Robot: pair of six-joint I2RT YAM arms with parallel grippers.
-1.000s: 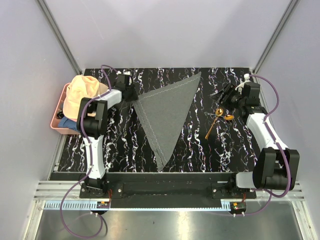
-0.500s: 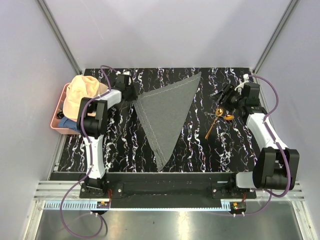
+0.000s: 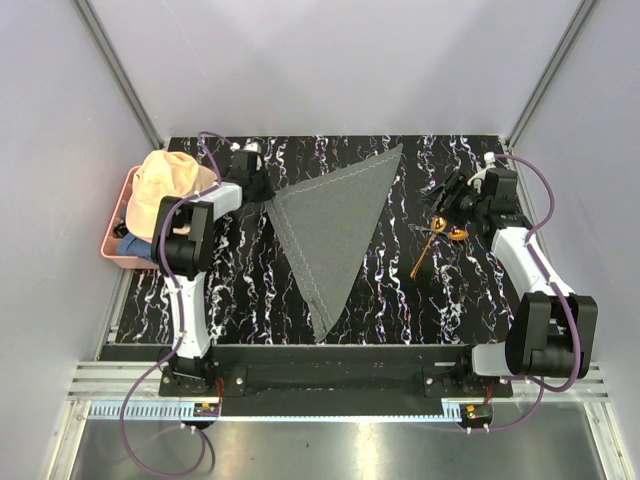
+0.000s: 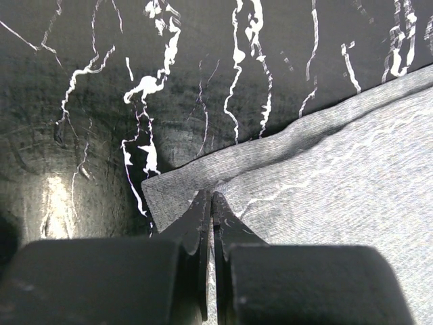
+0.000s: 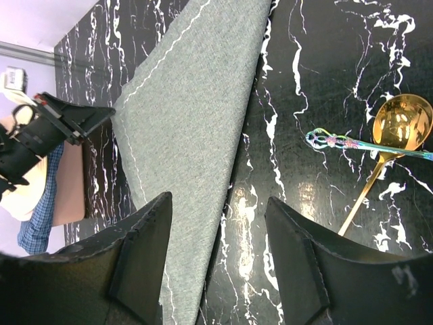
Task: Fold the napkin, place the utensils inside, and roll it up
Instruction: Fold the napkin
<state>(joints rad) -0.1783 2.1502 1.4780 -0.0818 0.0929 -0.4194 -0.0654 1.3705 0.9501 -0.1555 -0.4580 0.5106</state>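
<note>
1. L tool (image 4: 208,203): jaws together, clamped on the very corner of the napkin (image 3: 335,230). Rest of the cloth, a flat triangle on the desk (image 3: 240,290), spreads away from its tips.
2. R tool (image 5: 218,203): jaws apart, holding nothing. Napkin's long edge lies below its tips; utensils near, on the side away from the L tool.
3. Risk: thin bite on the corner could slip when pulled, or catch 1 layer only & open the fold.
4. Risk: slim utensil (image 5: 352,143) lies across the gold spoon (image 5: 402,122); grabbing one prob. drags the other.
5. Count: 1 napkin, 2 utensils, 2 tools.
</note>
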